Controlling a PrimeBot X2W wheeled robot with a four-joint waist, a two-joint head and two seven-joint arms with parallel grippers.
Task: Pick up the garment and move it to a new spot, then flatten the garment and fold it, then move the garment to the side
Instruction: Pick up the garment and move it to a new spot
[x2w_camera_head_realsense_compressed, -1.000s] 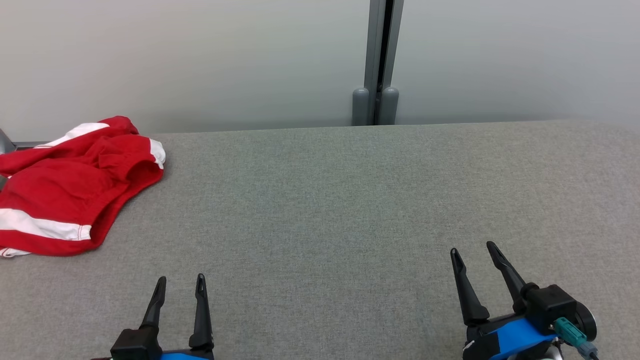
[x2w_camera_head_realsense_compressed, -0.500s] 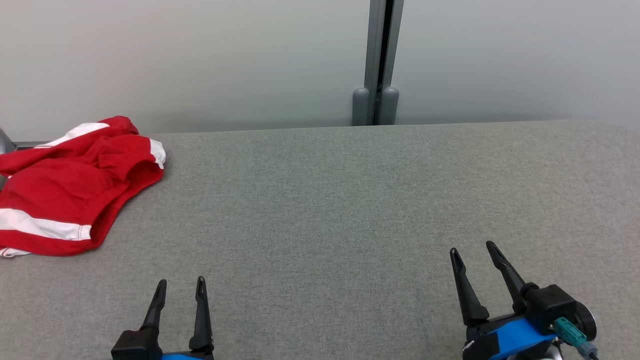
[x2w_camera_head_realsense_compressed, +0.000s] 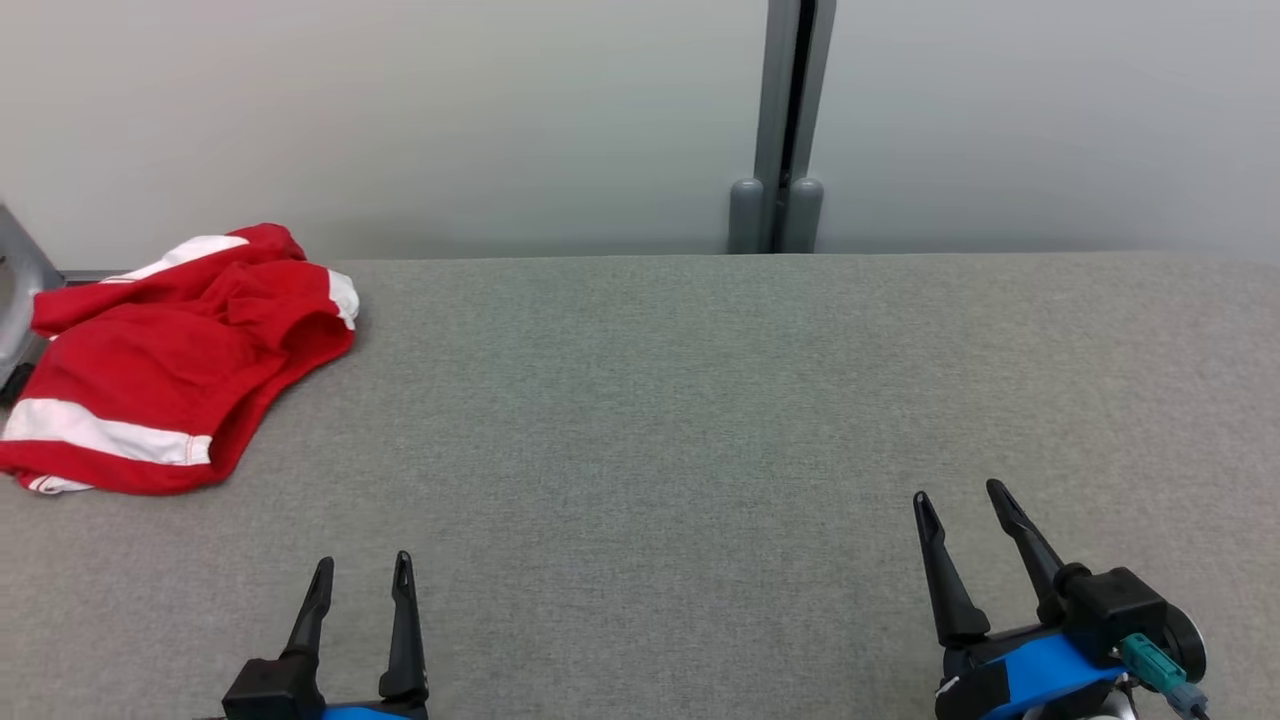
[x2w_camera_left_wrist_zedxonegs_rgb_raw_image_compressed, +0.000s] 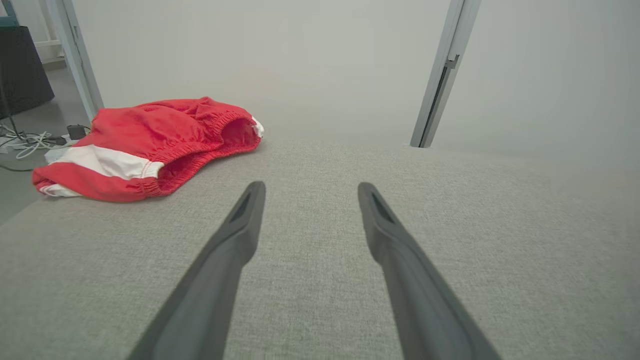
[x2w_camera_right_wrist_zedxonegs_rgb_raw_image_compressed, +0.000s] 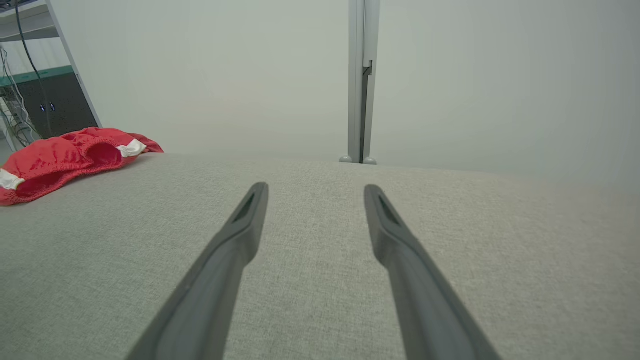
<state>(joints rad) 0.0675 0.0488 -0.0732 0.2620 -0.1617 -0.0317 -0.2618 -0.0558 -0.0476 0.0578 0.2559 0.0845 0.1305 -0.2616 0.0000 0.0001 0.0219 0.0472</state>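
One garment (x2w_camera_head_realsense_compressed: 170, 365) lies well forward-left of the left claw (x2w_camera_head_realsense_compressed: 362, 560).

Head view looks forward and down from high over the grey fabric tabletop (x2w_camera_head_realsense_compressed: 640, 400), facing the pale wall (x2w_camera_head_realsense_compressed: 400, 110) at 12 o'clock. Both wrist views skim low along the tabletop toward that wall. All 3 views share red shorts (x2w_camera_head_realsense_compressed: 180, 370) near 10 o'clock and the grey post (x2w_camera_head_realsense_compressed: 790, 110).

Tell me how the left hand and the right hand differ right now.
The left hand points nearly straight up the head view; the right hand leans leftward. The left hand sits nearer the red garment; the right hand is far from it. Both are open and empty over the grey surface.
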